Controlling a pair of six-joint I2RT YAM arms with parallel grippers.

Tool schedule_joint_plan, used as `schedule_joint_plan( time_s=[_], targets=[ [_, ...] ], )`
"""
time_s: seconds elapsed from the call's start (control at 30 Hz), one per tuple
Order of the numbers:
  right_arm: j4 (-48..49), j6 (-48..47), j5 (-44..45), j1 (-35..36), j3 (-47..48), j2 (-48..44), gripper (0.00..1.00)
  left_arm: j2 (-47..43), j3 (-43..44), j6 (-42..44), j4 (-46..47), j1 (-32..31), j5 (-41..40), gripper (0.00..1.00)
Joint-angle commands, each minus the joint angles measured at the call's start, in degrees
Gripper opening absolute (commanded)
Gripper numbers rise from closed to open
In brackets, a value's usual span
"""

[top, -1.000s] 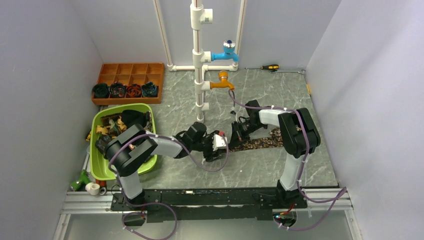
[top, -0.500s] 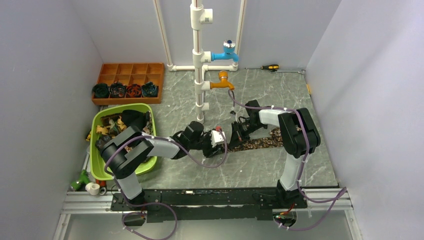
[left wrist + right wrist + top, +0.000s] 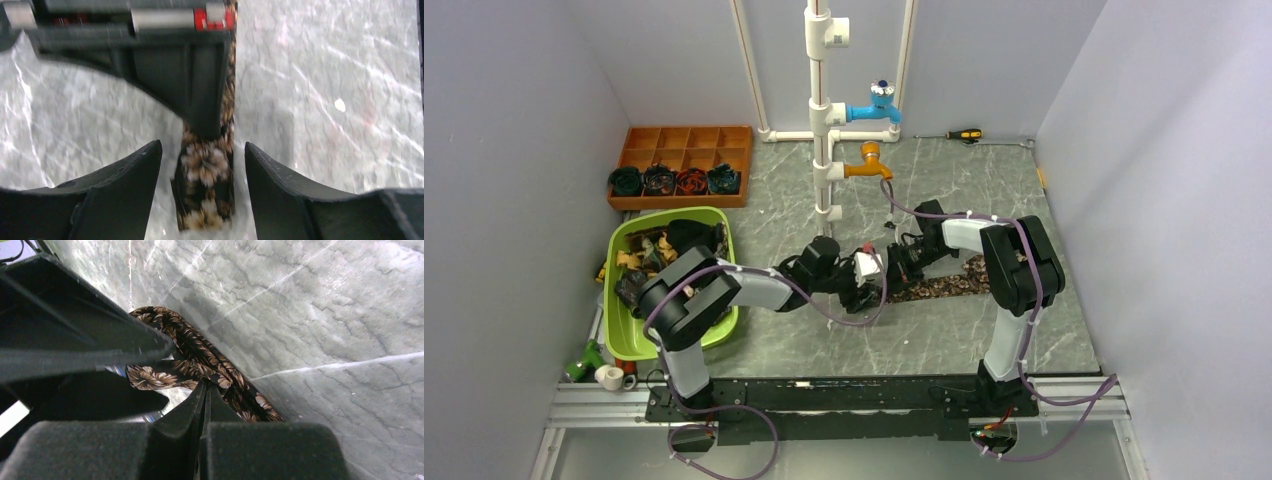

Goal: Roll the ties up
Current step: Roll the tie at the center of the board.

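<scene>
The grey marbled tabletop (image 3: 944, 200) carries everything, with a white pipe stand (image 3: 821, 120) upright near its far middle. At the left edge sits a green bin (image 3: 624, 340) holding a heap of loose ties (image 3: 656, 250). Beyond it lies a wooden tray (image 3: 689, 137) of compartments, whose front row holds four rolled ties (image 3: 675, 181). Near the middle of the tabletop one patterned brown tie (image 3: 944, 285) lies flat and unrolled. In the overhead view its long axis runs left to right, the right end angled slightly toward the far side. Both arms reach in over its left end. The left claw (image 3: 871, 290) is open, and in its wrist view the fingers (image 3: 125, 180) stand on either side of the tie (image 3: 205, 200) without touching it. There the strip runs straight away from the camera, its cut end nearest the lens. The right claw (image 3: 892, 272) is closed, its tips (image 3: 202, 390) pressed together and set down on the tie (image 3: 200, 357). Whether any fabric is pinched between them I cannot tell. In that view the strip curves away toward the upper left. A small screwdriver (image 3: 964, 134) lies at the far edge.
</scene>
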Motion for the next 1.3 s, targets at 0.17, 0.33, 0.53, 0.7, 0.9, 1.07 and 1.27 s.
schedule_joint_plan(
  time_s=[0.17,0.33,0.53,0.7,0.9,1.07,1.27],
  targets=[
    [1.4,-3.4,6.6,-0.1,-1.7,1.3,0.0,-7.8,-9.1,3.1,-1.6,0.8,-1.6,0.69],
    [1.6,-3.4,6.6,-0.1,-2.3,1.4,0.0,-4.8,-7.1,3.1,-0.4,0.8,-1.0,0.62],
    [1.5,-3.1,6.4,-0.1,-2.1,1.7,0.0,-2.9,-2.9,2.4,-0.3,0.5,1.2,0.41],
    [1.6,-2.9,5.9,-0.1,-1.8,1.8,0.0,-1.9,-0.1,0.7,0.8,-0.5,1.8,0.38],
    [1.9,-2.3,4.9,-0.2,-1.7,2.0,0.0,3.5,3.6,-0.9,0.8,-1.6,2.1,0.43],
    [2.0,-2.1,3.8,-0.2,-1.9,1.6,0.0,6.4,1.9,1.4,-0.1,-1.6,0.7,0.44],
    [2.2,-1.4,2.3,-0.3,-2.0,0.1,0.0,6.3,0.0,3.8,-5.1,-1.5,-2.0,0.4]
  ],
)
